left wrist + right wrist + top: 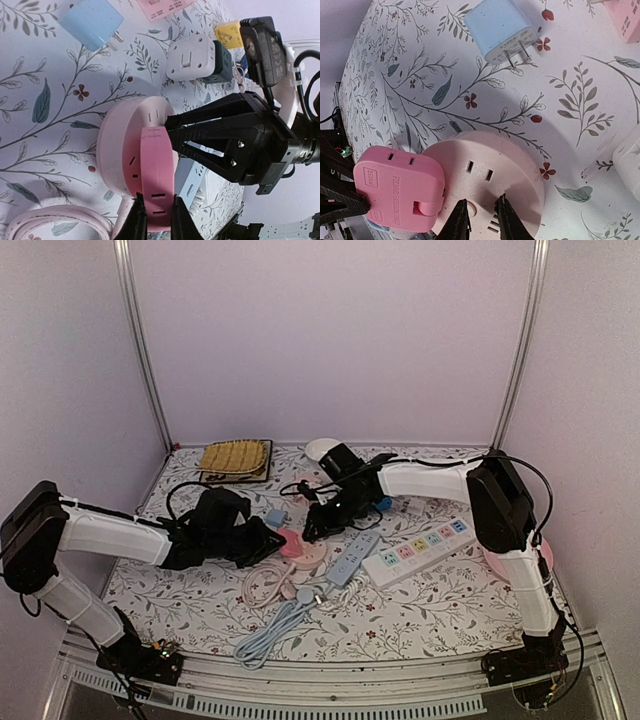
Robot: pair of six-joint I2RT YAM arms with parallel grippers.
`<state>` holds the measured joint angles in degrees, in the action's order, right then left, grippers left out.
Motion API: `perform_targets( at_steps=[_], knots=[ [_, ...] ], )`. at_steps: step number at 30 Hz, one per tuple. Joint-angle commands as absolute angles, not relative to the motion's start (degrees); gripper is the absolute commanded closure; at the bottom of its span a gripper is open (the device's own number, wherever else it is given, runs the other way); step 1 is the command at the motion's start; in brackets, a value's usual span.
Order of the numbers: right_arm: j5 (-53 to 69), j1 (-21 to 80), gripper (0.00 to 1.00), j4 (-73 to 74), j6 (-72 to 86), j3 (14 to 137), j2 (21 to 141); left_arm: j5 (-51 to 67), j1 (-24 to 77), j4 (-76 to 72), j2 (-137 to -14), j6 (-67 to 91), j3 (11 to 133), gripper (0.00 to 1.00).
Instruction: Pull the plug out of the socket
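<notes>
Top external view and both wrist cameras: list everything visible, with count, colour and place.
round socket: 1, pale pink, mid-table
plug: 1, pink, against the socket's side
charger: 1, light blue, loose behind the socket
white strip: 1, coloured outlets, right of centre
blue-grey strip: 1, left of the white strip
cube adapter: 1, white, behind the socket
coiled cable: 1, pink, near side of socket
woven mat: 1, yellow, back left
plate: 1, pink, right edge
tablecloth: 1, floral white
left pincer: black, gripping the plug
right pincer: black, tips on the socket's face
</notes>
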<state>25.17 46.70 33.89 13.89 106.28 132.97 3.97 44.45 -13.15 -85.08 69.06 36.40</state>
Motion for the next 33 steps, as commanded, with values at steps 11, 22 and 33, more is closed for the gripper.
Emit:
perform_targets(
  at_steps=[11,22,33],
  knots=[
    [19.86,46.64,0.78,39.39,13.03,106.07,138.28,11.10,42.93,-29.92,-83.54,70.73,34.80,1.00],
    [16.48,48.35,0.78,40.73,11.17,107.25,138.17,10.99,41.95,-37.11,-86.49,79.46,30.91,1.00],
    [10.57,50.85,0.78,41.57,8.30,107.16,136.88,10.20,40.12,-37.11,-86.58,87.43,29.15,1.00]
  ],
)
